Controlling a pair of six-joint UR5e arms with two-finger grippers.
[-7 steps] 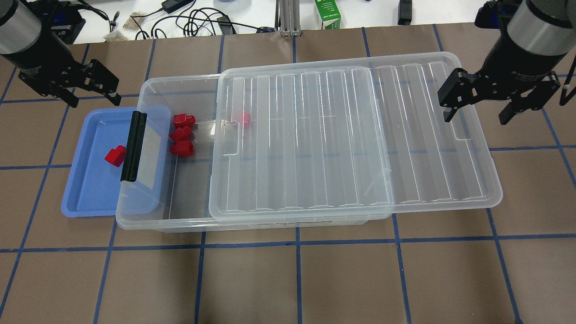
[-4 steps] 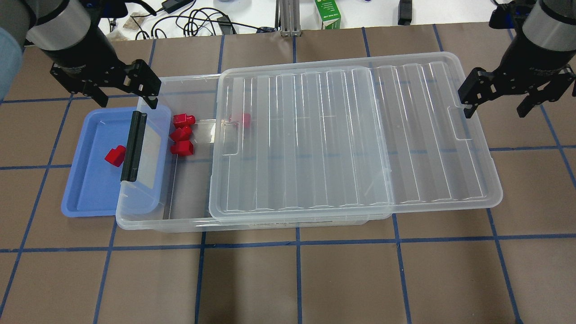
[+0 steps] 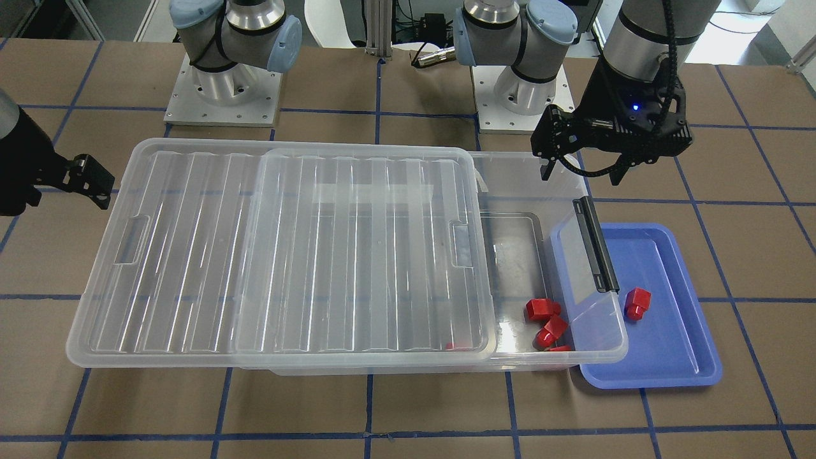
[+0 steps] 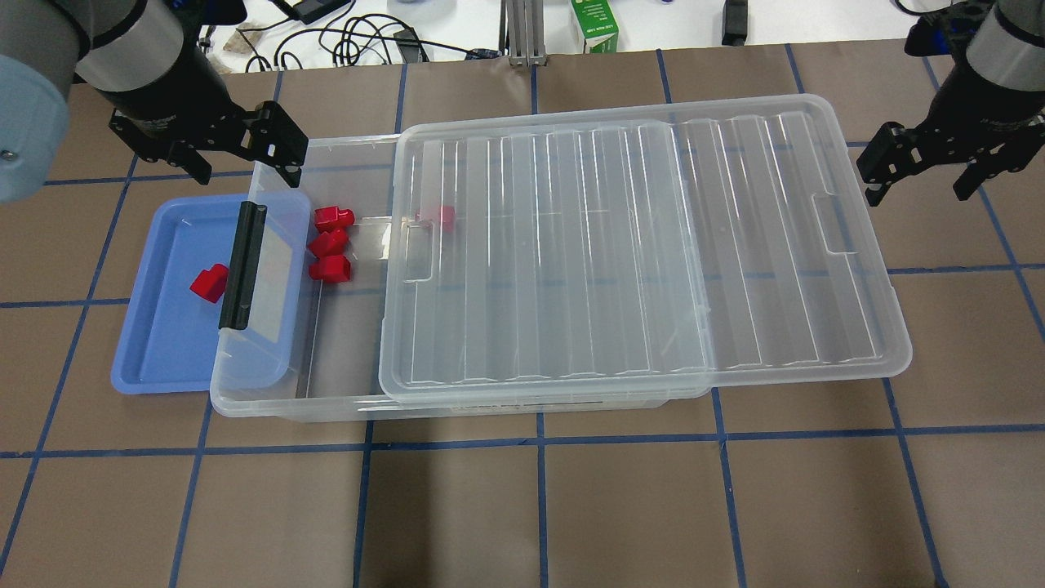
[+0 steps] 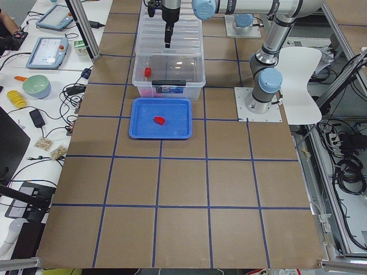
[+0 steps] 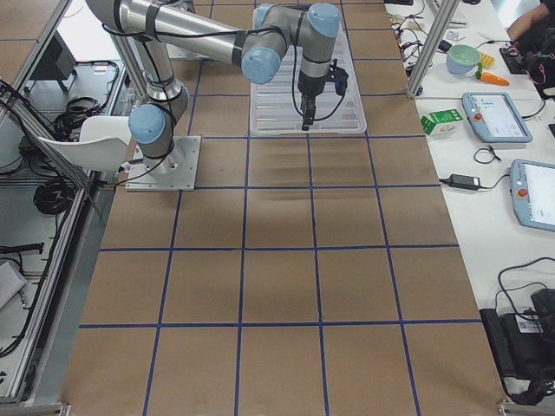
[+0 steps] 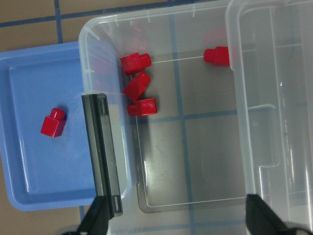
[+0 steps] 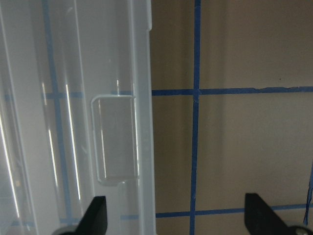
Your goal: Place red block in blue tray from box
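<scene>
One red block point(image 4: 210, 282) lay inside the blue tray point(image 4: 163, 343). Three other blocks point(image 4: 330, 243) sat in the uncovered end of the box point(image 4: 245, 400), and a fourth block point(image 4: 443, 216) showed under the lid point(image 4: 571, 245). The left gripper point(image 4: 245, 167) hung spread and empty above the box's latch-end corner. The right gripper point(image 4: 918, 189) hung spread and empty beyond the lid's opposite end.

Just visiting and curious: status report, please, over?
Both grippers open, empty: left gripper by box open end, right gripper beyond lid. One red block in blue tray. Three more blocks exposed; fourth block at lid's edge.
</scene>
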